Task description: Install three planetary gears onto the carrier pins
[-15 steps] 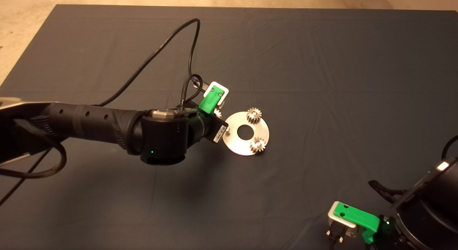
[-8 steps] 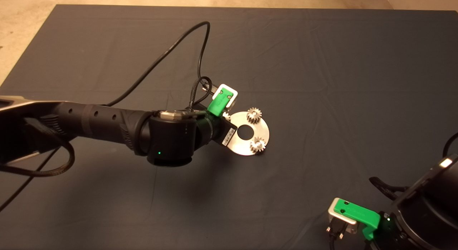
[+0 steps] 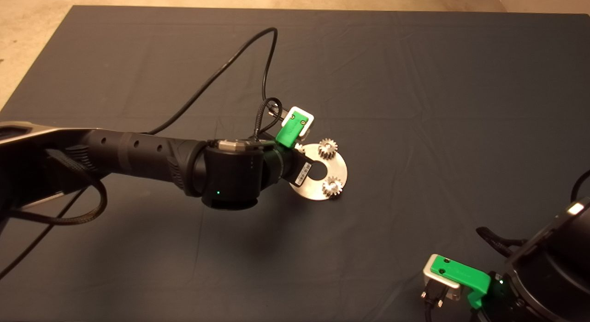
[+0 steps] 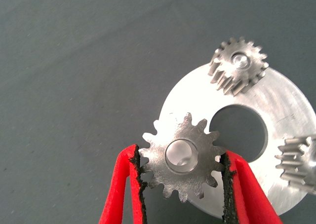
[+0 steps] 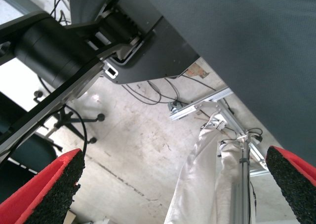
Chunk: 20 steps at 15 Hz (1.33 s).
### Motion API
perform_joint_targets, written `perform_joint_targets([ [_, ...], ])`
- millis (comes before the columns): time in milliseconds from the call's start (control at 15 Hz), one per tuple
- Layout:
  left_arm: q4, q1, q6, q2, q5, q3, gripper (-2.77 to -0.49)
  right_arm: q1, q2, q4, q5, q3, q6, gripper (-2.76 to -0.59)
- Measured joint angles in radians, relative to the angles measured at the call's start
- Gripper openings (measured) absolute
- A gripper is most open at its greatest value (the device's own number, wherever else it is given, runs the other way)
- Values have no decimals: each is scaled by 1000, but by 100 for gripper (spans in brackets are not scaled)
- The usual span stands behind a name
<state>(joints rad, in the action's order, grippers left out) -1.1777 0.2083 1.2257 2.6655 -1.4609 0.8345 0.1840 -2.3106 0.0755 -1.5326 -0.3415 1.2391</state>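
A third gear (image 4: 181, 156) is pinched flat between the left end effector (image 4: 182, 184) pads, held over the disc (image 4: 276, 150) at its 9 o'clock edge on the counter (image 3: 415, 105). Two gears (image 3: 327, 148) (image 3: 332, 186) are seated already. The right end effector (image 5: 173, 184) is parked wide open, gripping nothing.

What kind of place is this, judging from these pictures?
Probably a robotics lab or test workspace. A dark mat covers the table, the left gripper holds a small gear over a metal disc, and cables and an aluminium frame stand on the bare floor.
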Motion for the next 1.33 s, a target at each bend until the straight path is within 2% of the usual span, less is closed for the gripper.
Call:
perform_joint_targets([
  [267, 0, -1, -4, 28, 23, 21, -266, 11, 1, -7, -1, 0, 0, -63],
  [600, 0, -1, -8, 24, 19, 24, -266, 21, 2, -16, -1, 0, 0, -63],
  [800, 0, -17, -34, 19, 20, 23, -266, 22, 3, -17, -1, 0, 0, -63],
  [1133, 1, -34, -35, -5, 15, -16, -266, 27, 3, -17, -1, 0, 0, -63],
  [1333, 0, -42, -36, -16, 13, -17, -266, 29, 3, -18, -1, 0, 0, -63],
])
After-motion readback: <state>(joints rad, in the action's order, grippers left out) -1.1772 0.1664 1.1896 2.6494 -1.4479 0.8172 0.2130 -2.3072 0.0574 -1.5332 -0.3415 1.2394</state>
